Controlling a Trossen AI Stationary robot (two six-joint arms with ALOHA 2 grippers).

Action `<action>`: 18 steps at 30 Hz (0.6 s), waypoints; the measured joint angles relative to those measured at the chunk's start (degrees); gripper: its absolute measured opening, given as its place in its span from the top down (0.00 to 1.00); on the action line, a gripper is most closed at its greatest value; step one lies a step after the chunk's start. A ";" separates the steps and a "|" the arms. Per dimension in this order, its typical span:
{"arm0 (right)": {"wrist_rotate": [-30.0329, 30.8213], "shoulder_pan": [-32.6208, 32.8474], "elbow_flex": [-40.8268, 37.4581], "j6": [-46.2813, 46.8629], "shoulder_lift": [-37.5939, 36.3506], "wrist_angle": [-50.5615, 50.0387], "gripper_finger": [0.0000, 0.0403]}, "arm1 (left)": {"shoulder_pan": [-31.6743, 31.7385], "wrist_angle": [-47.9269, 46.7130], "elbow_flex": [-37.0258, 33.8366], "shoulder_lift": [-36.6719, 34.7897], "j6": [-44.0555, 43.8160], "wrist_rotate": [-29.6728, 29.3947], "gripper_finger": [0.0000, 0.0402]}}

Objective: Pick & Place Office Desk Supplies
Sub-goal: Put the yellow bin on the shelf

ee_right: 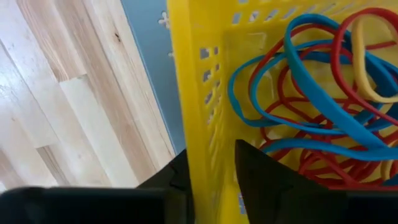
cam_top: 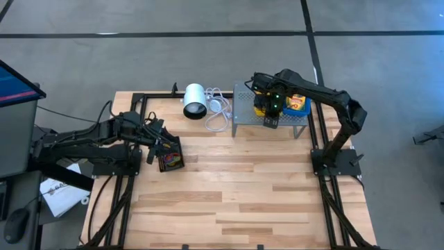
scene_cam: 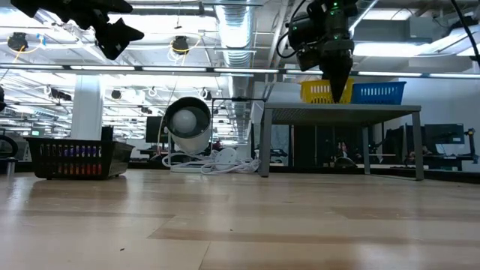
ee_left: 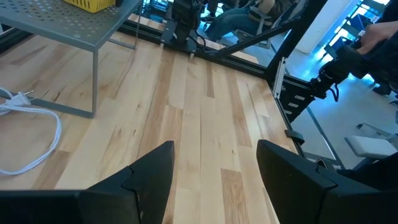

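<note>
The right gripper (cam_top: 270, 111) is positioned over the grey perforated rack (cam_top: 244, 104) at the far side of the wooden table (cam_top: 229, 194), directly above a yellow basket (scene_cam: 318, 91) that stands on the rack beside a blue basket (scene_cam: 378, 92). In the right wrist view its two dark fingers (ee_right: 261, 168) are seen straddling the yellow basket's wall (ee_right: 199, 81), one finger outside and one inside, parted only slightly; whether the wall is actually pinched cannot be told. Inside that basket a tangle of red, blue and yellow rubber bands (ee_right: 323, 99) is piled against the wall. The left gripper (cam_top: 156, 142) is held above the table's left part, next to a black basket (cam_top: 171, 158) that rests on the wood and in which a row of coloured items (scene_cam: 71, 150) can be made out in the low view. Its fingers (ee_left: 149, 180) are about half open with nothing between them. A white cylinder (cam_top: 195, 101) with a coiled white cable (cam_top: 218, 114) lies on the table beside the rack.
</note>
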 joint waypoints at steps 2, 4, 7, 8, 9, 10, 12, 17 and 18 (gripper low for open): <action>0.05 -0.02 0.00 0.35 0.00 0.03 0.75 | 0.00 0.02 0.00 0.00 0.00 0.00 0.44; 0.07 -0.02 0.00 0.50 0.00 0.08 0.72 | 0.00 0.02 0.00 0.00 0.00 0.00 0.44; 0.09 -0.02 0.00 0.70 0.00 0.08 0.68 | 0.00 0.01 0.00 0.00 0.00 0.02 0.44; 0.09 -0.02 0.00 0.86 0.00 0.12 0.67 | 0.01 0.02 0.00 0.00 0.00 0.01 0.44; 0.10 -0.02 0.00 0.92 0.00 0.21 0.66 | 0.00 0.02 0.00 0.00 0.00 0.00 0.44; 0.11 -0.02 0.01 0.93 0.00 0.23 0.64 | 0.00 0.00 0.00 0.00 0.00 0.02 0.44; 0.13 -0.02 0.02 0.93 0.00 0.24 0.62 | 0.00 0.08 0.00 0.00 0.00 0.02 0.44; 0.31 -0.02 0.10 1.32 0.00 0.19 0.56 | 0.01 1.59 0.00 -0.02 0.06 0.03 0.44; 0.31 -0.02 0.19 1.49 0.00 0.03 0.55 | 0.00 1.68 0.00 -0.02 0.07 0.03 0.44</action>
